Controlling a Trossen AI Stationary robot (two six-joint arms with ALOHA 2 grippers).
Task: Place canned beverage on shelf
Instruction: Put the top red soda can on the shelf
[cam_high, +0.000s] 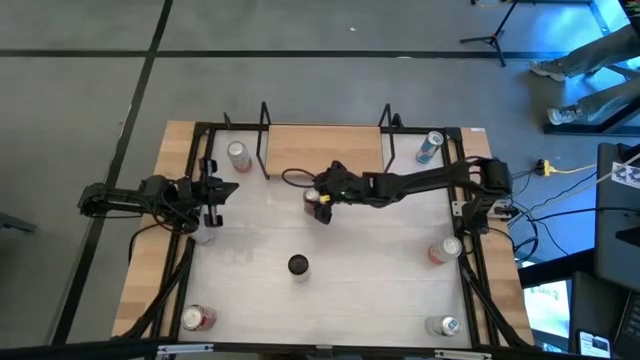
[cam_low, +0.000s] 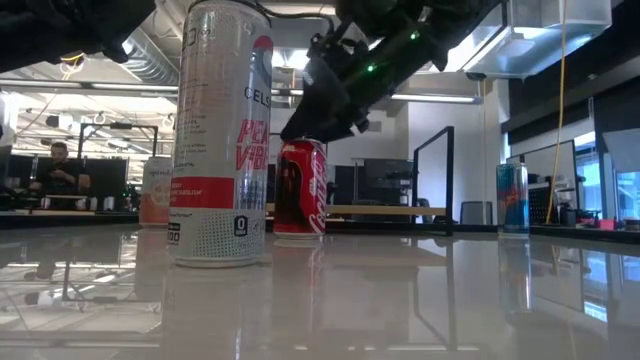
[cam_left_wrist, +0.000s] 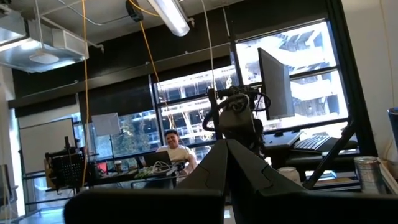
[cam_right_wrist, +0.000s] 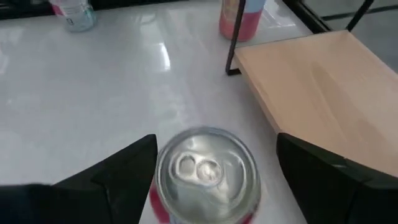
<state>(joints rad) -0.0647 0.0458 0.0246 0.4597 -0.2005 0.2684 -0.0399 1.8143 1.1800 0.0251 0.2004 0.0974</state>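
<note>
A red cola can (cam_right_wrist: 208, 171) stands upright on the white table (cam_high: 380, 270), just in front of the shelf (cam_high: 325, 150), a light-wood board with black rod uprights. My right gripper (cam_right_wrist: 216, 138) is open and comes slanting down over the can, one finger on each side of its top. There is a clear gap on the shelf side. On the other side I cannot tell whether the finger touches. The low view shows the gripper (cam_low: 310, 125) just above the can (cam_low: 300, 188). My left gripper (cam_left_wrist: 227, 146) waits shut at the table's left edge (cam_high: 215, 190).
More cans stand about the table: a pink one (cam_high: 237, 155) left of the shelf, a blue one (cam_high: 430, 147) right of it, a dark-topped one (cam_high: 298, 265) near the middle, and others at the right edge (cam_high: 445, 250) and the near corners (cam_high: 197, 318). A person sits beyond the table (cam_left_wrist: 174, 149).
</note>
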